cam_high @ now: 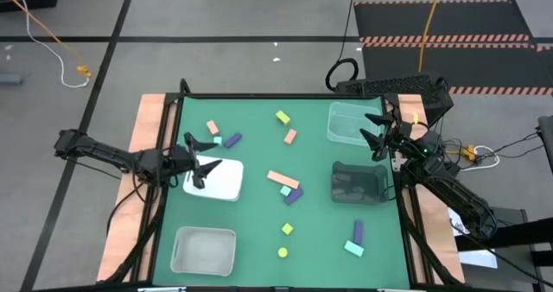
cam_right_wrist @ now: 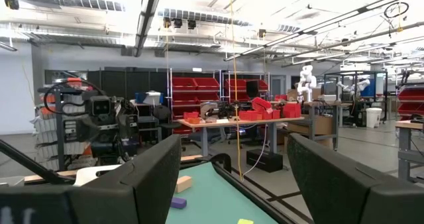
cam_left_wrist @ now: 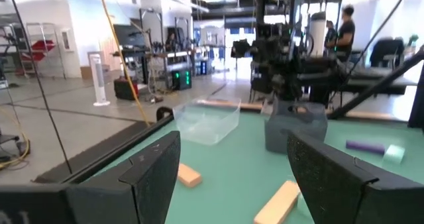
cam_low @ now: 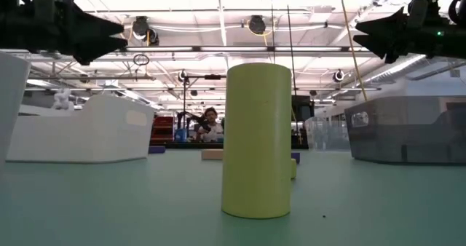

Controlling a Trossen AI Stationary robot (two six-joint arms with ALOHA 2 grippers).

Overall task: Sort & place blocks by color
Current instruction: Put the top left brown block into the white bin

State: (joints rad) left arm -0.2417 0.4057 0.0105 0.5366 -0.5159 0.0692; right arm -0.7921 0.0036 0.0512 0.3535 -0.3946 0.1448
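Small blocks lie scattered on the green table (cam_high: 259,214): salmon (cam_high: 212,128), mint (cam_high: 218,141) and purple (cam_high: 232,140) at the far left, and yellow (cam_high: 282,117) and salmon (cam_high: 290,136) further right. A salmon bar (cam_high: 282,179) lies mid-table beside mint (cam_high: 286,190) and purple (cam_high: 294,194) blocks. Nearer lie two yellow pieces (cam_high: 287,229) (cam_high: 282,252), a purple one (cam_high: 358,231) and a mint one (cam_high: 353,249). My left gripper (cam_high: 200,158) hangs open above the white tray (cam_high: 226,184). My right gripper (cam_high: 371,135) hangs open at the clear tray (cam_high: 350,119). Both are empty.
A dark tray (cam_high: 359,182) stands at the right and a light grey tray (cam_high: 204,249) at the near left. In the low view a yellow cylinder (cam_low: 256,140) stands upright close to the camera. People show in the room beyond the table.
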